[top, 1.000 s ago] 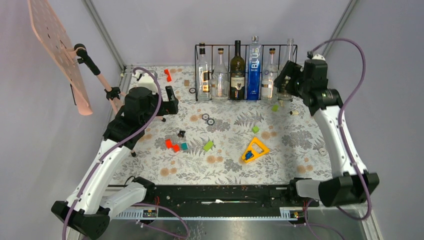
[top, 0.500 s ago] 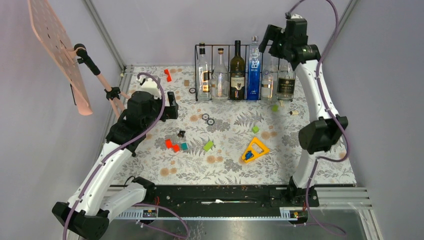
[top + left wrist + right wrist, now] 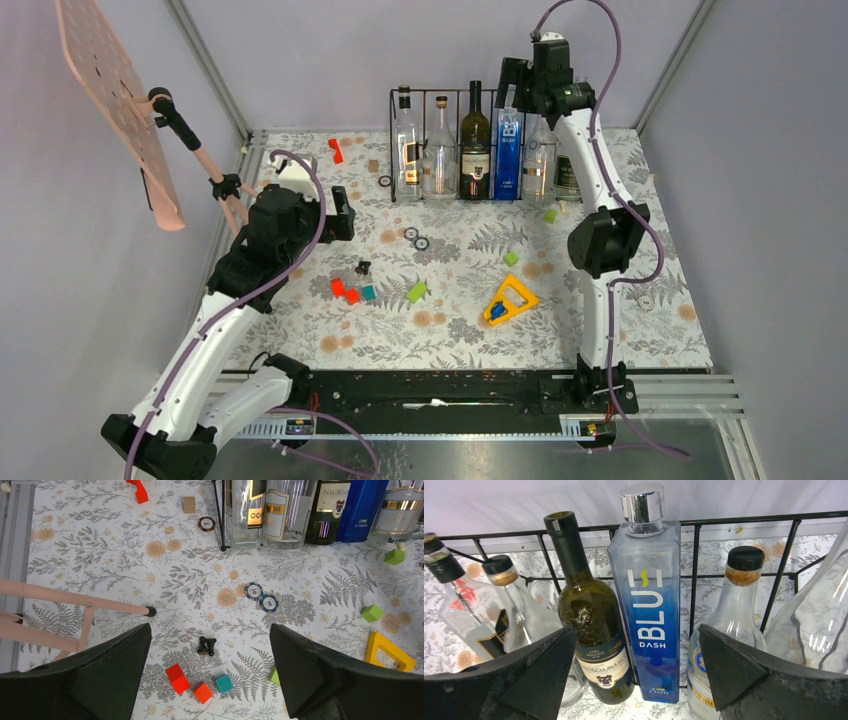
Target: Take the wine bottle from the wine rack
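Right gripper [image 3: 634, 629], spread empty, above the wine rack [image 3: 714, 522]; wine bottle [image 3: 589, 610] inside it. Left gripper [image 3: 210, 625], likewise spread, well apart.

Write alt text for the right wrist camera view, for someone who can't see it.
The open right gripper frames a dark green wine bottle and a square blue bottle standing side by side in a black wire wine rack. Clear bottles stand on either side.

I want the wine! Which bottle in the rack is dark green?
The wine bottle, third from left in the wine rack. Only it is dark green; the blue bottle stands beside it, and the rest are clear.
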`<act>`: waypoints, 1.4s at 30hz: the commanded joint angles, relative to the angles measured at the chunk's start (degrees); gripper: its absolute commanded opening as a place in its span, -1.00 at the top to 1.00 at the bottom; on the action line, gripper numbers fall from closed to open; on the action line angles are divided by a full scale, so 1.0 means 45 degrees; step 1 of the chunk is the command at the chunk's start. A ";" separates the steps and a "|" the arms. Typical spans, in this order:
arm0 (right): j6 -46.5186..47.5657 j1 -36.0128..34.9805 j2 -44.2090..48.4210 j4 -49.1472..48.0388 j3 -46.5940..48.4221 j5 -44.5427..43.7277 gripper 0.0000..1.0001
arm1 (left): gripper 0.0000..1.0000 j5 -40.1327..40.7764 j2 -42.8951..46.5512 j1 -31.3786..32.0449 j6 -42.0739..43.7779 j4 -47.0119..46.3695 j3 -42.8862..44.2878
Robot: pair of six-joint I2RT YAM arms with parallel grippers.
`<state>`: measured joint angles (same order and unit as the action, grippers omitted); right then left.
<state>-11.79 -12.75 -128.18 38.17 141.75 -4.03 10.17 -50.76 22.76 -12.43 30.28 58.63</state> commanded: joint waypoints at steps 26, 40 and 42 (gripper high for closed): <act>0.0917 -0.0291 -0.3215 -0.4825 0.0571 -0.2743 -0.59 | -0.96 -0.0127 0.1424 -0.0059 0.0198 0.0447 0.0291; 0.0666 -0.0478 -0.1169 -0.7027 -0.1759 -0.1340 1.00 | -0.93 0.0359 0.2431 -0.0059 -0.0457 0.0394 0.0008; 0.0479 -0.0532 -0.0729 -0.7162 -0.1890 -0.1306 1.00 | -0.93 0.0182 0.2678 -0.0059 -0.0419 0.0021 -0.0221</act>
<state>-6.04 -13.93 -138.87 14.06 134.98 -13.32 10.76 -41.43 22.76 -13.32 34.57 58.65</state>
